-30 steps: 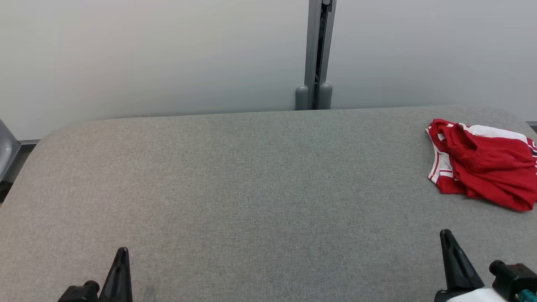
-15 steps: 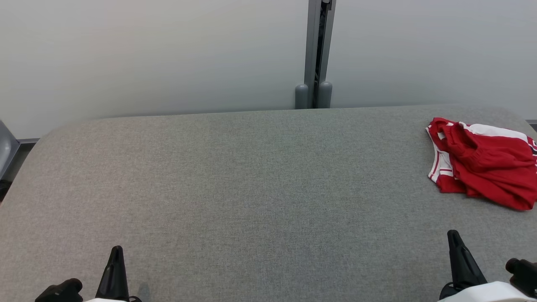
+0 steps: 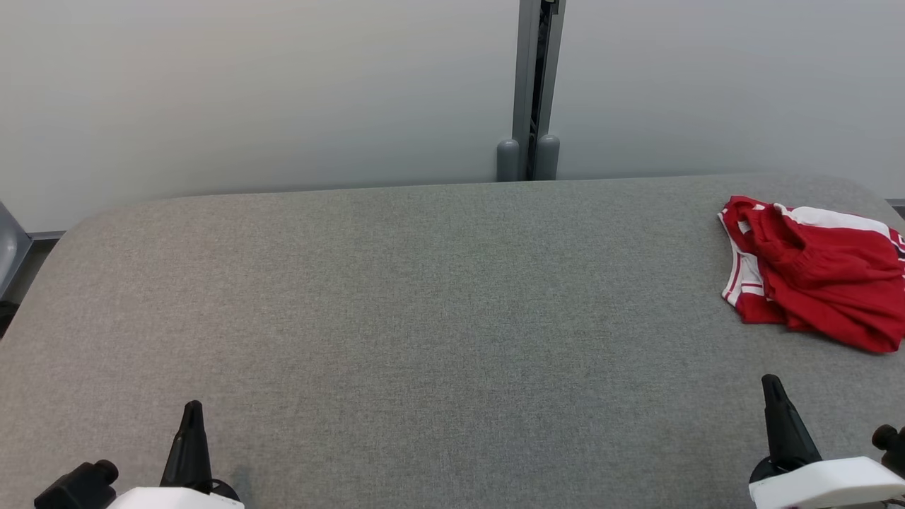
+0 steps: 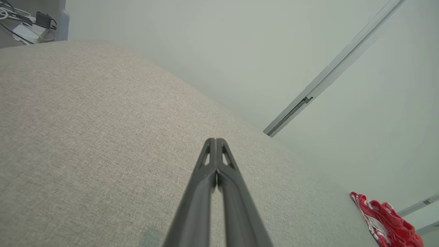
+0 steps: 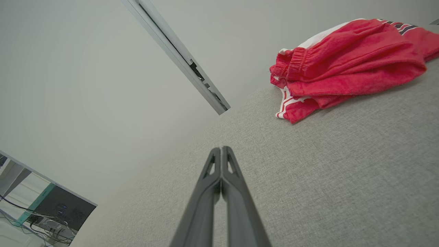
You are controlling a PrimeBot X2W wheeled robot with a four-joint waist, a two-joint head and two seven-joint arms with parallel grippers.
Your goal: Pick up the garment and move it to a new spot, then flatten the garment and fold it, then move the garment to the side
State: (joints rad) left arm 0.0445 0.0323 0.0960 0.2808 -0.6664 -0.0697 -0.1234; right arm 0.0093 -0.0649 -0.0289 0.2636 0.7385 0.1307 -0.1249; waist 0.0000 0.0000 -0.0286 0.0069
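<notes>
The garment, red shorts with white stripes, lies crumpled at the far right of the grey table. It also appears in the right wrist view and small in the left wrist view. My left gripper sits at the lower left above the table, shut with nothing in it, its fingers pressed together. My right gripper is at the lower right, a little in front of the garment and apart from it, shut and empty, fingers touching.
A pale wall with a grey vertical post stands behind the table. The table's corners are rounded and its left edge drops off near a grey object. Cables and equipment lie beyond the far left corner.
Both grippers have closed. The left gripper has drifted slightly left and the right one slightly right, with more white forearm showing. The garment has not moved.
</notes>
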